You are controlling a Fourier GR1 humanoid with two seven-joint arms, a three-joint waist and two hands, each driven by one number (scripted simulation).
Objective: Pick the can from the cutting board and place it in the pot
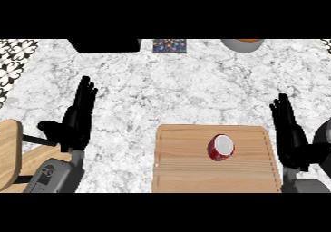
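Observation:
A red can (221, 147) with a white top stands on the wooden cutting board (187, 172) at the lower middle of the head view. At the right edge, only a dark curved rim of the pot (325, 136) shows. My right hand (291, 136) is open, fingers straight and pointing away, just right of the board and left of the pot. My left hand (74, 120) is open too, fingers straight, over the marble counter at the left, well away from the can.
A wooden object (7, 154) sits at the lower left under my left forearm. Along the far edge are a black item (104, 45), a patterned box (169, 45) and a grey bowl (241, 45). Patterned tiles (10, 63) border the counter's left.

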